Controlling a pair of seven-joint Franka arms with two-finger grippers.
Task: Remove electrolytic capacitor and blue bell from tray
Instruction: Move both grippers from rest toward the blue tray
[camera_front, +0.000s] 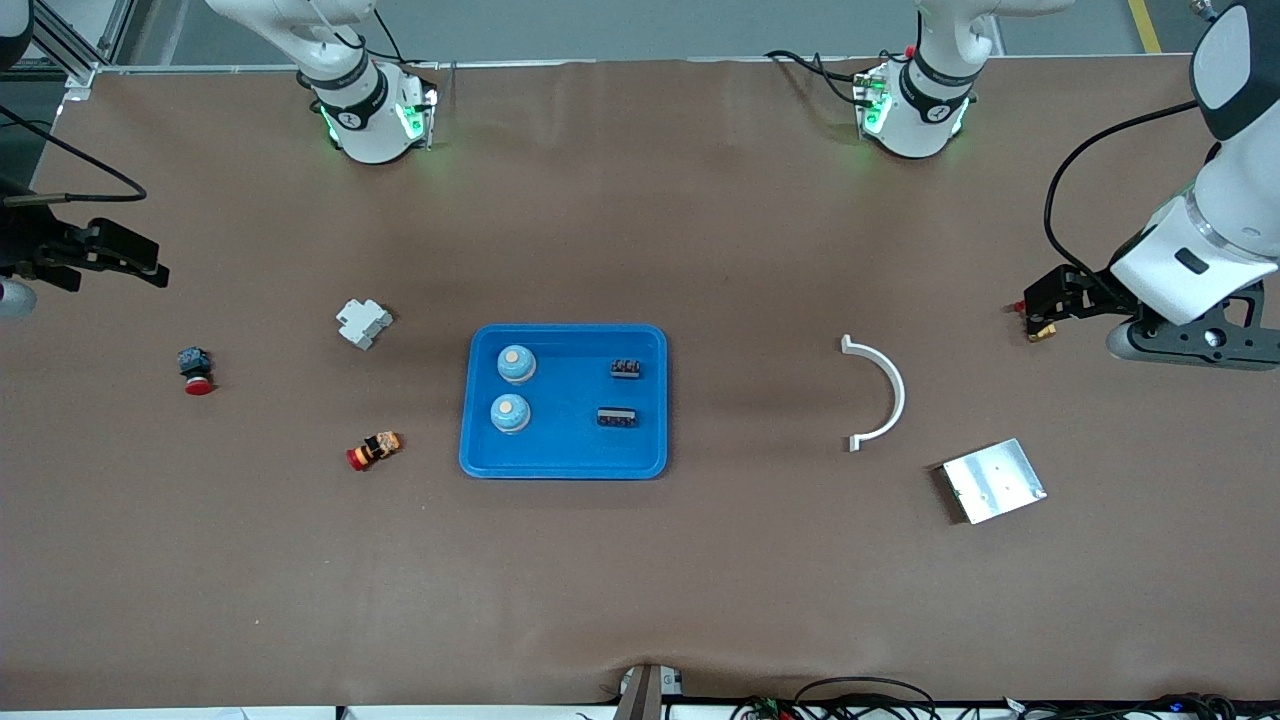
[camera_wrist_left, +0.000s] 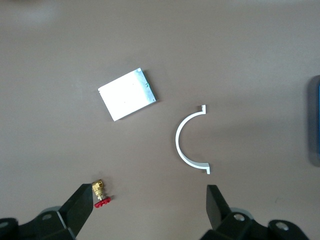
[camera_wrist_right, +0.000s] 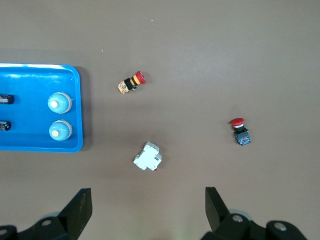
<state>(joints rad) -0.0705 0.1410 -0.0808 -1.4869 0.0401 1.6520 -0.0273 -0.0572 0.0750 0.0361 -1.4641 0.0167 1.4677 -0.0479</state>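
A blue tray (camera_front: 563, 465) in the middle of the table holds two round blue bells with beige tops (camera_front: 516, 364) (camera_front: 510, 412) and two small black capacitors (camera_front: 626, 369) (camera_front: 617, 417). The right wrist view also shows the tray (camera_wrist_right: 40, 146), the bells (camera_wrist_right: 60, 103) and a capacitor (camera_wrist_right: 6, 99). My left gripper (camera_front: 1040, 303) (camera_wrist_left: 148, 200) hangs open and empty over the left arm's end of the table, beside a small brass valve (camera_wrist_left: 99, 192). Over the right arm's end, my right gripper (camera_front: 160, 268) (camera_wrist_right: 148, 200) is open and empty too.
A white half-ring (camera_front: 880, 392) and a metal plate (camera_front: 993, 480) lie toward the left arm's end. Toward the right arm's end lie a white breaker (camera_front: 363, 322), a red push button (camera_front: 195, 370) and a red-and-orange button (camera_front: 374, 450).
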